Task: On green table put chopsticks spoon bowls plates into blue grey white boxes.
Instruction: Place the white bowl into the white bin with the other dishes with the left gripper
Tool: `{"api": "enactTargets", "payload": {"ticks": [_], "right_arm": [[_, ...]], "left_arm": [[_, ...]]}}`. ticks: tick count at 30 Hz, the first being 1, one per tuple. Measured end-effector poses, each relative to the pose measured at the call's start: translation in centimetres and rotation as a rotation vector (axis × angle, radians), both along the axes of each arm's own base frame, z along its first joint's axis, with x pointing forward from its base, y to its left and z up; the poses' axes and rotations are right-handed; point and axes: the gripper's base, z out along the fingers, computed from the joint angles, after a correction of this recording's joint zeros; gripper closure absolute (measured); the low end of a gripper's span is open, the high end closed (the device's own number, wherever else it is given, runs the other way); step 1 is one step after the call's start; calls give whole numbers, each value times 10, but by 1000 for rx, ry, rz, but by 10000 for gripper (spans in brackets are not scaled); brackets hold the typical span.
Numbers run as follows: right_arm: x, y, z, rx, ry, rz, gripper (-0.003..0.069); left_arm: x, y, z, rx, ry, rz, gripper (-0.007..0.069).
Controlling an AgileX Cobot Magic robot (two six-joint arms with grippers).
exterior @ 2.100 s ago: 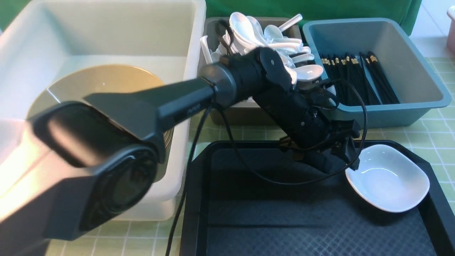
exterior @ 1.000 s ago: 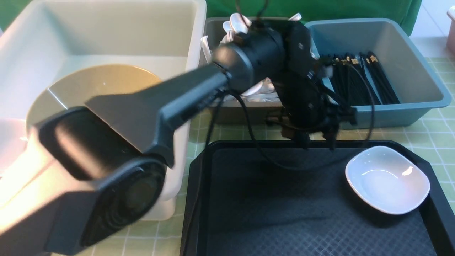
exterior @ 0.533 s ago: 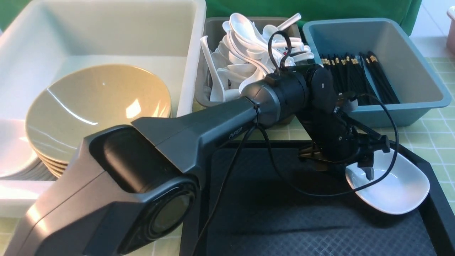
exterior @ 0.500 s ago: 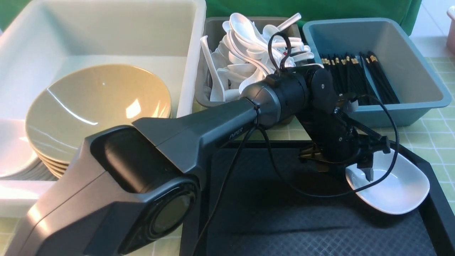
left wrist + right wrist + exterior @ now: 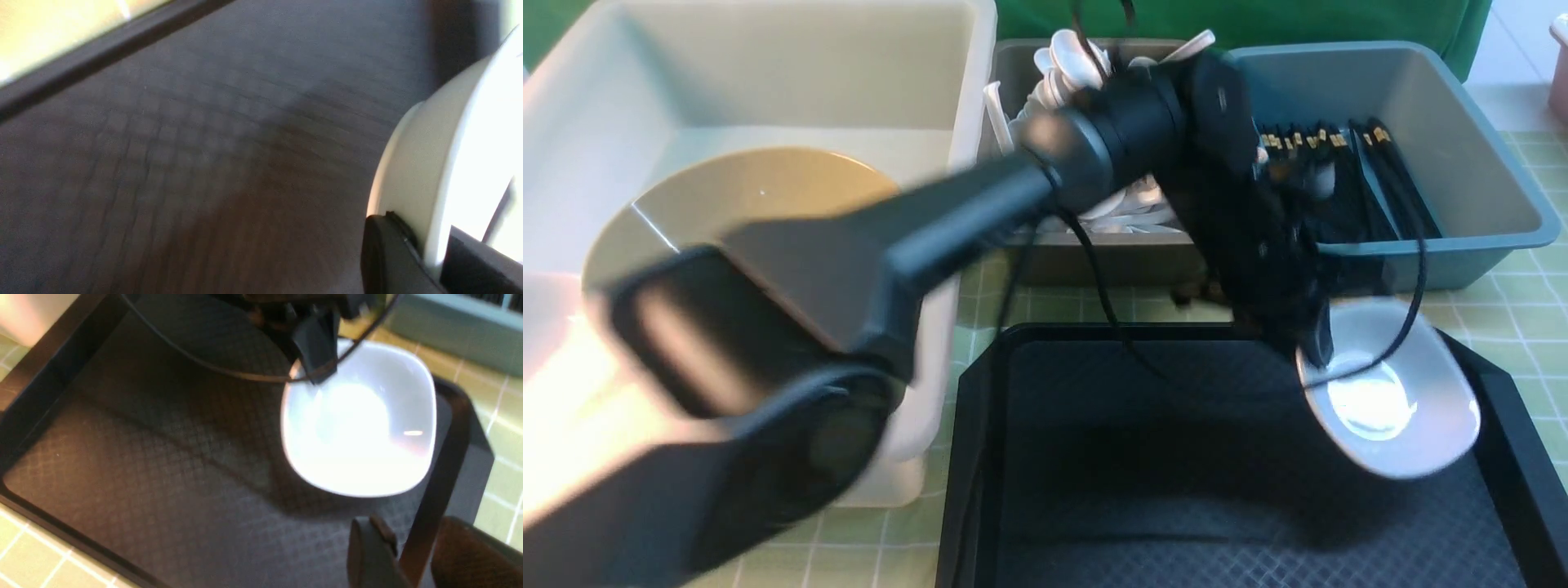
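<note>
One plate (image 5: 1388, 404): small white dish, tilted above the black tray (image 5: 1143, 490), rim pinched by the left gripper (image 5: 1313, 347).
Right gripper (image 5: 402, 555): near the tray's edge; jaws part open.
Bowls (image 5: 743, 184): in the white box (image 5: 768, 49).
Spoons (image 5: 1070, 57): grey box (image 5: 1094, 253).
Chopsticks (image 5: 1388, 180): blue box (image 5: 1486, 163).

Tray floor: the black tray (image 5: 1135, 457) lies bare left of the white plate (image 5: 1388, 400) — open passage there.
Tray's right side: taken by the plate, pinched at its rim by the left gripper (image 5: 1311, 351).
Far side: grey box (image 5: 1111, 253) and blue box (image 5: 1462, 245) wall it off.
Left flank: white box (image 5: 768, 82) — the left arm (image 5: 964, 212) crosses above its corner.
</note>
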Motion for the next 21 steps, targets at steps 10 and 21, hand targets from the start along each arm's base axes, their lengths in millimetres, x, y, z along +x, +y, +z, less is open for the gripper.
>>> {"api": "enactTargets", "payload": {"ticks": [10, 21], "right_arm": [[8, 25, 24, 103, -116, 280, 424], [23, 41, 28, 122, -125, 374, 424]], "left_arm": [[-10, 170, 185, -166, -341, 311, 609], [-86, 407, 170, 53, -323, 1089, 609]]}}
